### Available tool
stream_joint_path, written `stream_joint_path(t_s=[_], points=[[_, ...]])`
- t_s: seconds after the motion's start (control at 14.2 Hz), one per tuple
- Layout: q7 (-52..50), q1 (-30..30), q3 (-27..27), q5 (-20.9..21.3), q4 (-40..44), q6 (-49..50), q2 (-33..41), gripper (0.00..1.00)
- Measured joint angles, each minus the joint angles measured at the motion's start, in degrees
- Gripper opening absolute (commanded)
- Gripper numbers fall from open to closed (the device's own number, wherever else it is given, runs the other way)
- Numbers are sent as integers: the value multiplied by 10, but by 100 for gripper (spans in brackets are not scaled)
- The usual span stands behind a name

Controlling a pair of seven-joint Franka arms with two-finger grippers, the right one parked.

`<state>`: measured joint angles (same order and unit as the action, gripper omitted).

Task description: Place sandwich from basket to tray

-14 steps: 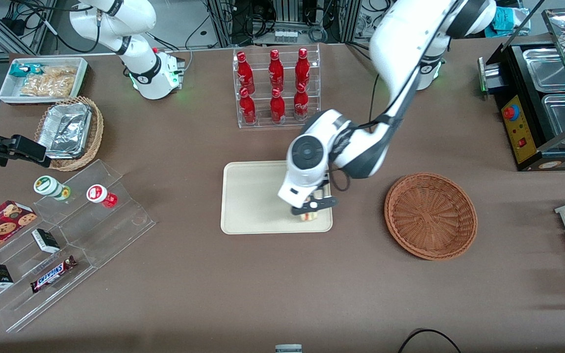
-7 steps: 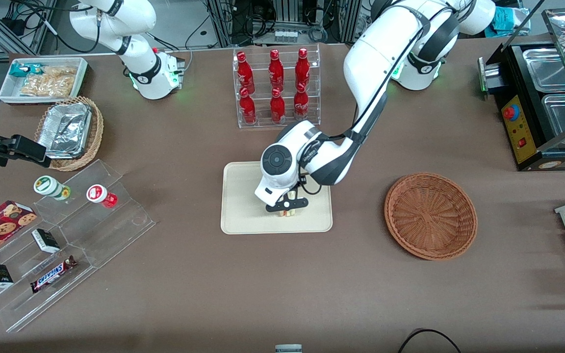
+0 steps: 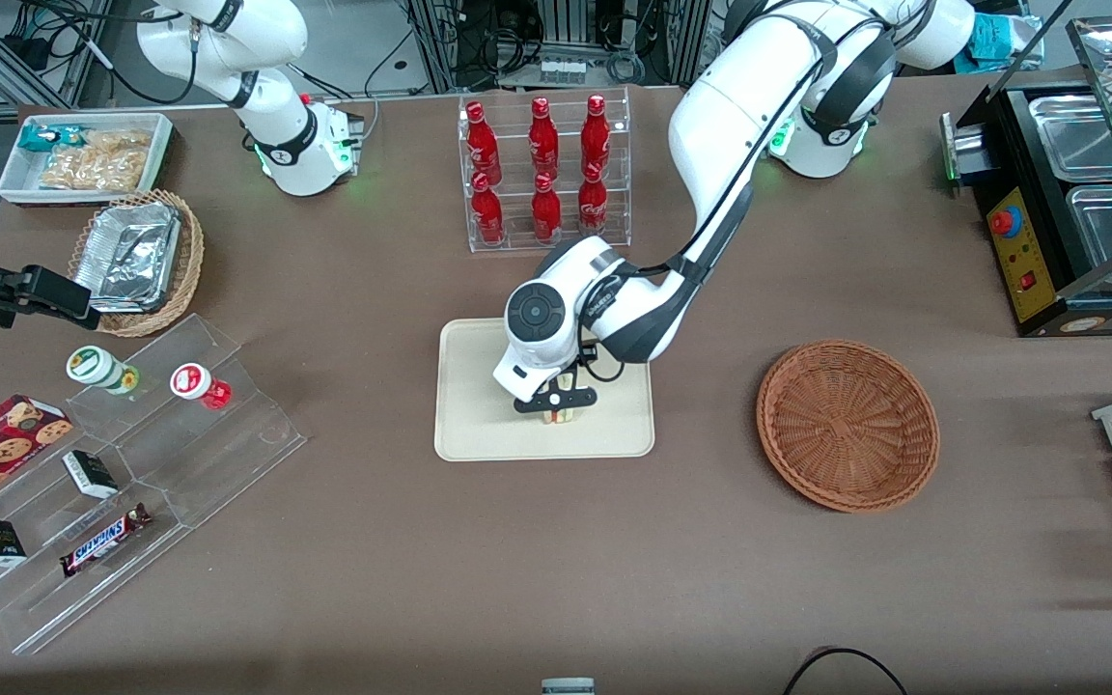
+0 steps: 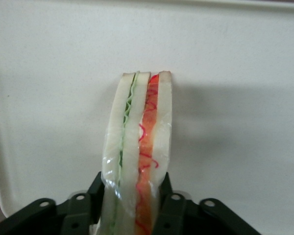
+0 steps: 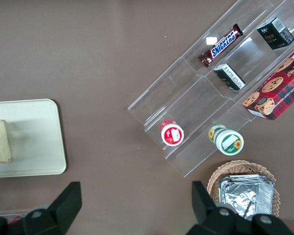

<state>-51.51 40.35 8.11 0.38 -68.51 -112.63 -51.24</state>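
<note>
The sandwich (image 4: 138,147), a wrapped wedge of white bread with green and red filling, stands loose between my gripper's black fingers (image 4: 170,208). My gripper (image 3: 556,404) is opening around it, low over the cream-beige tray (image 3: 479,425), near the tray's middle. The sandwich (image 3: 561,416) shows just under the gripper in the front view, and in the right wrist view (image 5: 0,142) it stands on the tray (image 5: 34,142). The round reddish-brown wicker basket (image 3: 847,424) is empty, beside the tray toward the working arm's end of the table.
A clear rack of red bottles (image 3: 544,174) stands farther from the front camera than the tray. A clear stepped stand (image 3: 131,463) with snacks, an oval wicker basket of foil containers (image 3: 136,261) and a white snack bin (image 3: 83,159) lie toward the parked arm's end.
My gripper has carried the sandwich from the tray's edge nearest the basket to near the tray's middle, and has come lower. The basket has not moved.
</note>
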Motion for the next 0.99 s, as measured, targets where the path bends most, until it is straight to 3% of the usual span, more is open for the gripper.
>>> stream_joint_path(t_s=[0.35,0.99], points=[[9,-43,-11,3,-6,55,88,99],[273,-264,-14,2,-236,191,405,100]])
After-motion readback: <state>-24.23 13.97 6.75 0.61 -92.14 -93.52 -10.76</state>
